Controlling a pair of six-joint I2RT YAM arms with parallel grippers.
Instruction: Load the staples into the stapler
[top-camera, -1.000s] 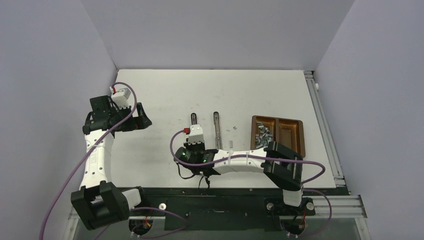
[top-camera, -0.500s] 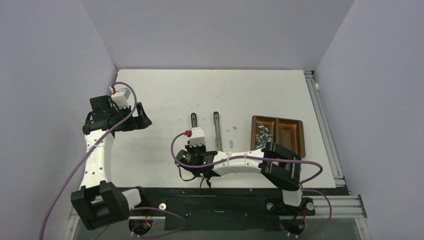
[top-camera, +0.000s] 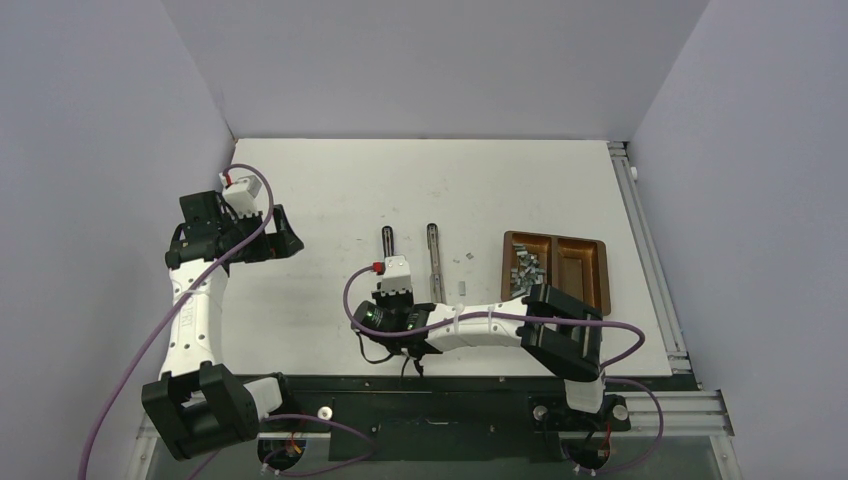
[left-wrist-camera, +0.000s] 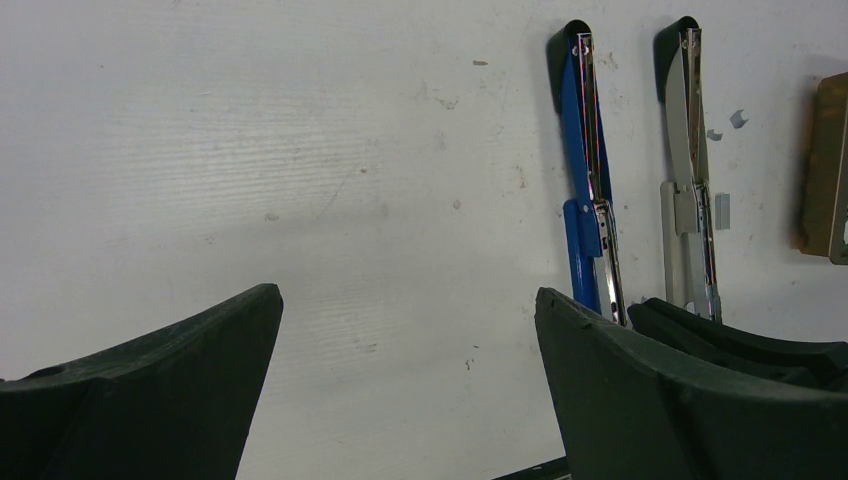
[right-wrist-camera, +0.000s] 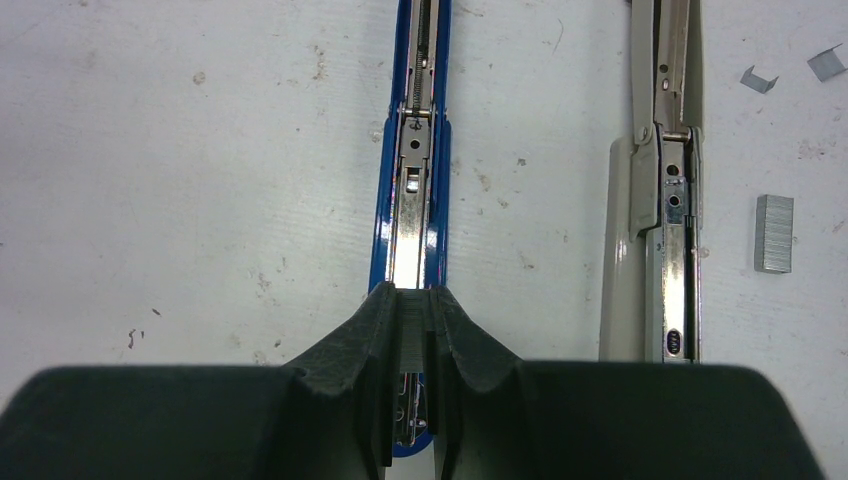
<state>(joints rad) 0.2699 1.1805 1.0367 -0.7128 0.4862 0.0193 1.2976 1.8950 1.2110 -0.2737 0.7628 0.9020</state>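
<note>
Two staplers lie opened flat side by side: a blue stapler (right-wrist-camera: 418, 130) (top-camera: 387, 240) and a grey stapler (right-wrist-camera: 665, 200) (top-camera: 433, 260). My right gripper (right-wrist-camera: 412, 295) is shut on a short grey staple strip (right-wrist-camera: 412, 312), held directly over the blue stapler's shiny channel near its near end. The staples (top-camera: 527, 268) lie piled in the left compartment of a brown tray (top-camera: 590, 262). My left gripper (left-wrist-camera: 405, 292) (top-camera: 290, 242) hangs open and empty over bare table, left of the staplers.
A loose staple strip (right-wrist-camera: 774, 233) lies right of the grey stapler, with small staple bits (right-wrist-camera: 758, 78) farther back. The tray stands right of both staplers. A metal rail (top-camera: 645, 250) runs along the table's right edge.
My right wrist has slid slightly toward the near edge along the blue stapler, still holding the strip. The left arm has not moved.
</note>
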